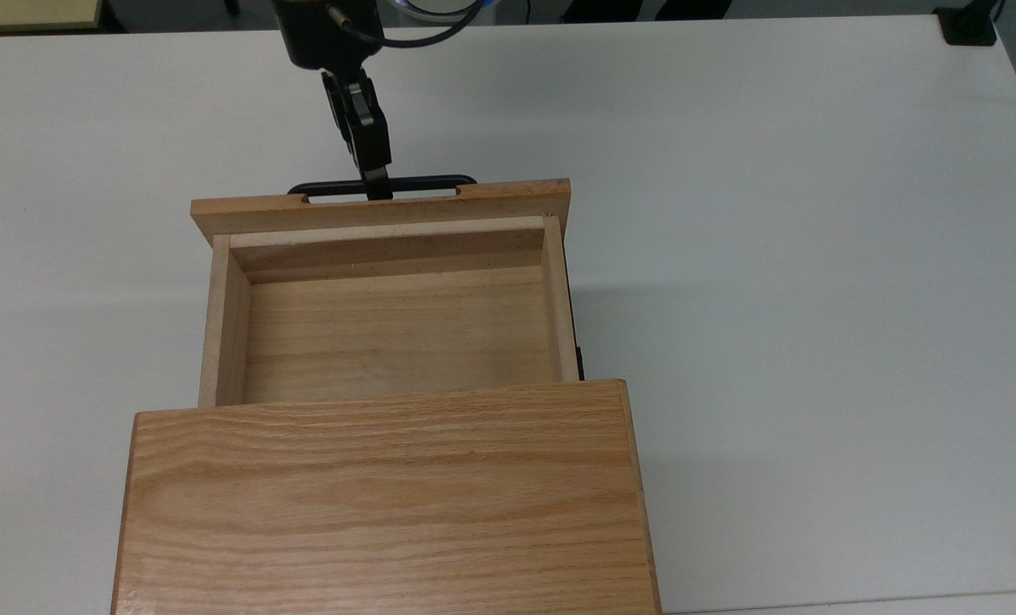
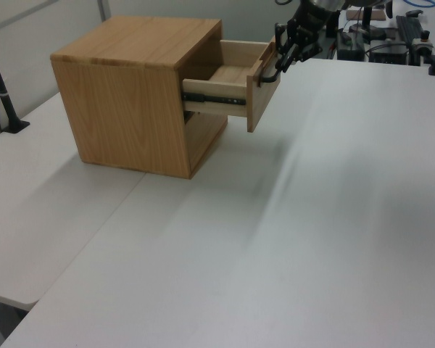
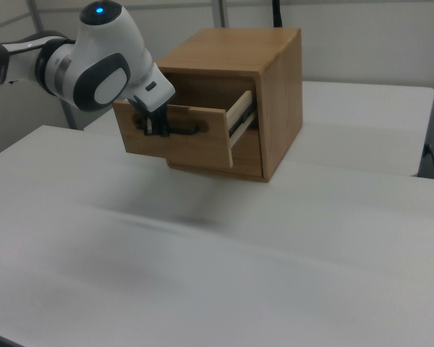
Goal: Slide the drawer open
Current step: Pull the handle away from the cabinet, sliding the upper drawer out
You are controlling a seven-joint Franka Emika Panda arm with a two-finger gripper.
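Observation:
The oak drawer (image 1: pixel 388 316) stands pulled far out of the wooden cabinet (image 1: pixel 384 504), its pale inside bare. Along its front panel (image 1: pixel 379 207) runs a thin black bar handle (image 1: pixel 426 181). My gripper (image 1: pixel 378 190) is shut on the middle of that handle. In the left view the drawer (image 2: pixel 235 80) juts to the right from the cabinet (image 2: pixel 130 94) on black slide rails, with the gripper (image 2: pixel 279 64) at the handle. In the right view the drawer front (image 3: pixel 175 137) faces left and the gripper (image 3: pixel 154 130) clamps the handle (image 3: pixel 184 130).
The cabinet sits on a white table (image 1: pixel 772 256) with wide bare surface on both sides. A black clamp (image 1: pixel 969 26) sits at the top view's far right corner. Equipment clutters the far end in the left view (image 2: pixel 391 36).

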